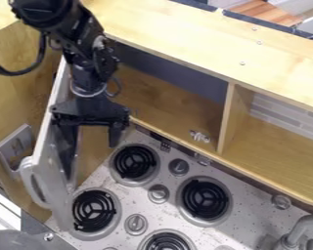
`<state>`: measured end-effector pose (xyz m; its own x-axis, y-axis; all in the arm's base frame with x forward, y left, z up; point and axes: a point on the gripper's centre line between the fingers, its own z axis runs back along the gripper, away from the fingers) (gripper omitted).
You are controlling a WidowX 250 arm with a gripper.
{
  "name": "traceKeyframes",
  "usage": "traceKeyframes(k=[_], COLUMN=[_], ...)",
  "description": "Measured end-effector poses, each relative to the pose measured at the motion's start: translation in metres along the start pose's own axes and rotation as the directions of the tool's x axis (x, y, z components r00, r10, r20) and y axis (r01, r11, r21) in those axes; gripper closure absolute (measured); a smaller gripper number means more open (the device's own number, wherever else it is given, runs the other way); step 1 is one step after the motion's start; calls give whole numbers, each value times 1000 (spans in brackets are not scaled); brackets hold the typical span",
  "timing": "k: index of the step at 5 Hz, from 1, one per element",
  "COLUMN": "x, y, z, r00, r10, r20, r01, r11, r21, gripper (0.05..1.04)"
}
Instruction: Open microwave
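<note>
Beside the opened microwave door [47, 188], the claw [92, 150] hangs released and empty, its two fingers spread wide.

Microwave door [53, 183] pale grey, whitish edge. Cooktop [247, 222] silvery-grey w/ dk. specks. Burner coils [207, 199] blk. Cabinet [179, 34] lt. tan. Backing panel [283, 118] grey, brick patt.

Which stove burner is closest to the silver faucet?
The far-right burner in the picture; the other three sit farther left, farther from the faucet.
</note>
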<state>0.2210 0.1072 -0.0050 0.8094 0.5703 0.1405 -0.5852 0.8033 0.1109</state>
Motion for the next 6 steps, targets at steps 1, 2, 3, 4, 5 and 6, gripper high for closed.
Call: traceKeyframes(k=[1,2,3,4,5,6], x=[0,0,1,0,1,7], y=[5,7,10,10,3,-24], z=[-1,-2,-2,-2,5,16], r00=[1000,1000,1000,1000,1000,993], r10=[2,3,6,3,-23,-108], r20=[-2,-2,-2,-3,11,42], r01=[-2,-3,-6,-3,23,108], r11=[1000,1000,1000,1000,1000,994], r21=[1,1,1,2,2,-1], gripper=[83,83,84,83,84,83])
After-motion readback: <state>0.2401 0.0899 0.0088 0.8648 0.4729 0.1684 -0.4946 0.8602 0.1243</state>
